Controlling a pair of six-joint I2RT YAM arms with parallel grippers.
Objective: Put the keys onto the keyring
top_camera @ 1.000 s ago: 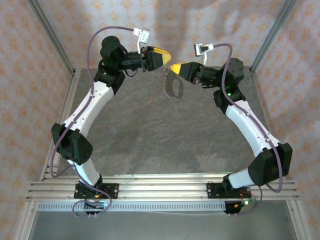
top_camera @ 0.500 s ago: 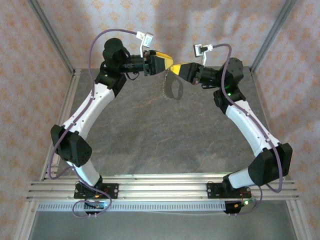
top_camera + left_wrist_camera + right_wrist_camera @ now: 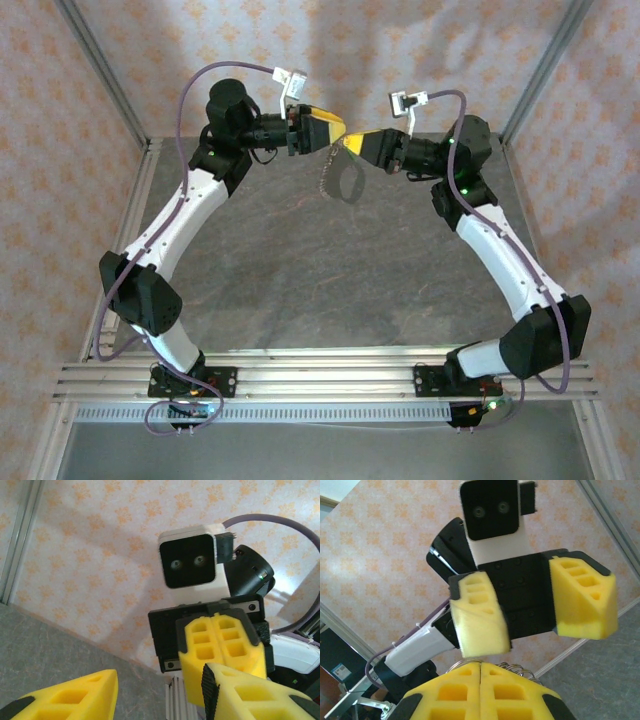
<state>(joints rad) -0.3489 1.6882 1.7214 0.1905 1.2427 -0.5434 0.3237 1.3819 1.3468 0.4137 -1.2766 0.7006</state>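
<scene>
Overhead: right claw [image 3: 352,141] pinched fully closed on the top of the keyring [image 3: 338,178], whose wire coil dangles just below its tips, clear of the table [image 3: 300,260].
Left claw [image 3: 330,126]: half open, tip to tip with the right claw, nothing visible between its fingers; where the key is cannot be told.
Step in hand: likely a handover or regrip. Best to hold the right claw steady, close the left lower on the coil, and release only once it is gripped.
Wrist views: the right one reveals silvery wire loops [image 3: 512,671] peeking past its closed pads, also visible to the overhead camera; the left one confirms those pads meet.
</scene>
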